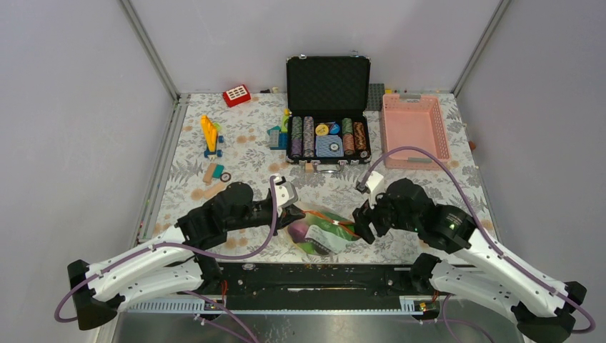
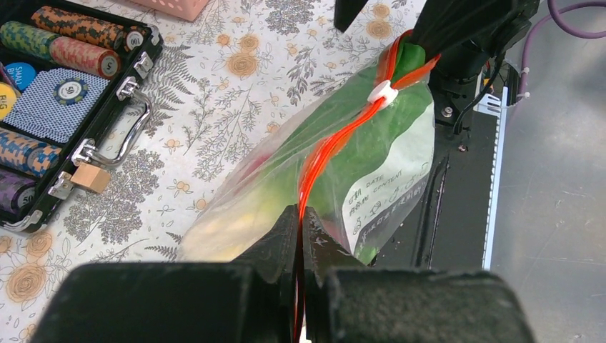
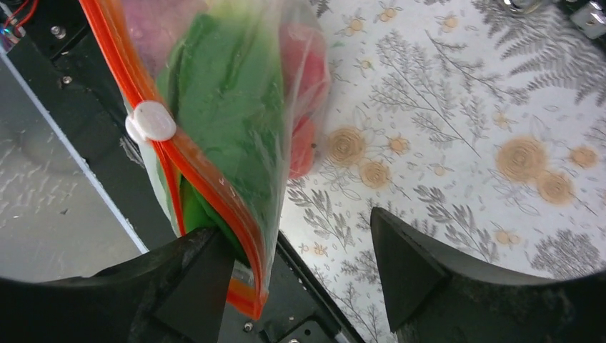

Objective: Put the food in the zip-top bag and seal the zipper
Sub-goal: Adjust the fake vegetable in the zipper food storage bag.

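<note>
My left gripper (image 2: pixel 300 220) clamped on the zipper (image 2: pixel 330 146), zip-top bag (image 2: pixel 389 168) with food (image 3: pixel 229 100) inside at the table's (image 1: pixel 250 153) near edge, white slider (image 3: pixel 151 121) near my right gripper (image 3: pixel 300 239), jaws wide apart, bag corner touching one finger.

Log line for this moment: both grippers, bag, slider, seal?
left gripper: shut on zipper | right gripper: open at zip-top bag end | food: inside bag | slider: near right gripper | seal: unconfirmed

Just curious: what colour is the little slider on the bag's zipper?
White. The slider shows clearest in the right wrist view.
</note>
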Tool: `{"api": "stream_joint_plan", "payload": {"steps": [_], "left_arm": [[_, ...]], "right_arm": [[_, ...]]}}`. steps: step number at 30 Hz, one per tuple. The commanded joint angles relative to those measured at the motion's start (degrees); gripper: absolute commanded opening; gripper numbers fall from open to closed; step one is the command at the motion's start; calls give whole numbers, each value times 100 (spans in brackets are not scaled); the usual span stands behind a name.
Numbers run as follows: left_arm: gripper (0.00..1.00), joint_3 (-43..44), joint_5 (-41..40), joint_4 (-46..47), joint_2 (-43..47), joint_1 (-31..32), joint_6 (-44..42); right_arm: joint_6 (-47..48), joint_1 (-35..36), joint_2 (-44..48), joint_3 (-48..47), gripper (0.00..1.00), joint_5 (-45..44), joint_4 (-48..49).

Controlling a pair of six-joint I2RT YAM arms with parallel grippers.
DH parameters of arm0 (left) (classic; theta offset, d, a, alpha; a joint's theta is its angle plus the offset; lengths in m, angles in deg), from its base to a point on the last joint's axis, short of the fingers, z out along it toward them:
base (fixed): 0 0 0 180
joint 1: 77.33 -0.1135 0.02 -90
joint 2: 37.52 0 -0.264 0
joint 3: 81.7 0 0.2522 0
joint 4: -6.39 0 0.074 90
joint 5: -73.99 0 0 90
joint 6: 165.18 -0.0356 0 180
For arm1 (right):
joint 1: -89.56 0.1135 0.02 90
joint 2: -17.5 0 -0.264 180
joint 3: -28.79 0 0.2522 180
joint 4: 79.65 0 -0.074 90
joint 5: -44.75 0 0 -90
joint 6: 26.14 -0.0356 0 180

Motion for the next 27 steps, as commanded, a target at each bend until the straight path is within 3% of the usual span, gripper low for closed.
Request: {"api": "stream_joint_plan", "payload": {"steps": [1, 4, 8, 9, 13, 16, 23, 27], "left_arm": [[0, 56, 334, 502, 4, 13, -22], [0, 45, 435, 534, -34, 12, 67], [0, -17, 626, 658, -78, 12, 189], [0, -45, 685, 708, -84, 14, 187], [0, -89, 679, 771, -114, 12, 436], [0, -95, 632, 784, -106, 12, 514], [0, -151, 702, 964, -147, 12, 709], [0, -151, 595, 917, -179, 12, 791]], "right_arm": [[36, 15, -313, 339, 75, 752, 1171], [-109, 16, -709, 482, 72, 1126, 2028], [-200, 17, -1362, 432, 51, 1353, 2426], [-198, 17, -1460, 446, 45, 1392, 2516], [-384, 17, -1567, 565, 0, 1300, 2962], [-872, 16, -1313, 831, 0, 1074, 3800], [-2830, 11, -786, 1884, 0, 696, 7021], [-3280, 10, -569, 1984, 0, 644, 7328]]}}
